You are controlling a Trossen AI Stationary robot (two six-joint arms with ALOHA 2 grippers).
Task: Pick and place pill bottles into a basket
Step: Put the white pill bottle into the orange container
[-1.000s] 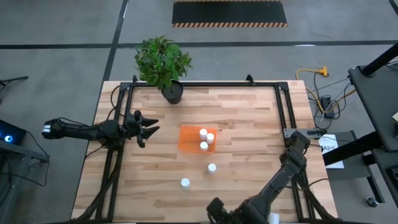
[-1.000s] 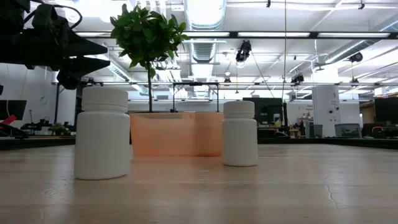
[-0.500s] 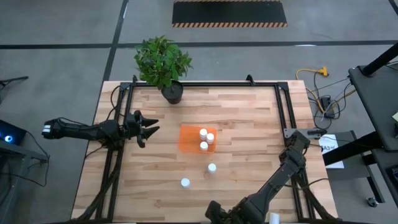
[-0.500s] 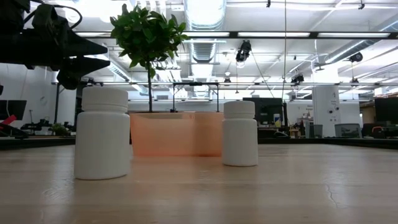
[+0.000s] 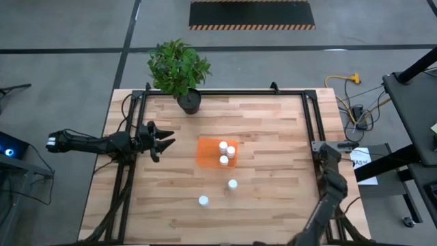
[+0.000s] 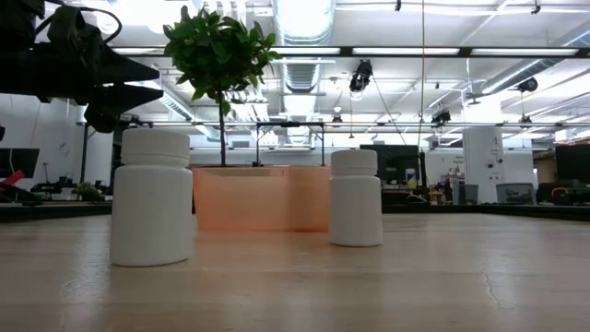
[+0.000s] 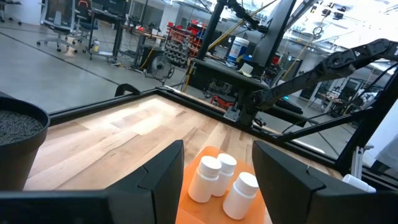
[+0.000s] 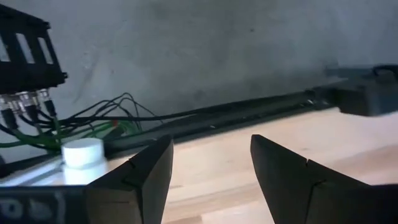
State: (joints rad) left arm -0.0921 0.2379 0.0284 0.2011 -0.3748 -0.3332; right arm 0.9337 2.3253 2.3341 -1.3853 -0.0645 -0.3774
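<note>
The orange basket (image 5: 208, 153) stands at mid-table with three white pill bottles (image 5: 224, 152) upright in it. Two more pill bottles (image 5: 233, 184) (image 5: 203, 200) stand on their bases on the wood nearer the front edge; the low view shows them (image 6: 152, 198) (image 6: 356, 198) in front of the basket (image 6: 263, 198). My left gripper (image 5: 164, 141) hovers open left of the basket, pointing level at it (image 7: 217, 149). My right gripper (image 8: 209, 143) is open and out of the high view; another pill bottle (image 8: 81, 160) stands beside one finger, untouched.
A potted plant (image 5: 181, 72) stands at the table's far edge, left of centre, its black pot (image 7: 18, 134) close to my left gripper. Black frame rails (image 5: 311, 116) run along the table's sides. Bare wood lies right of the basket.
My right arm has swung along the near edge toward the table's right, and its gripper has left the high view. The left arm, the basket and the bottles have kept still.
</note>
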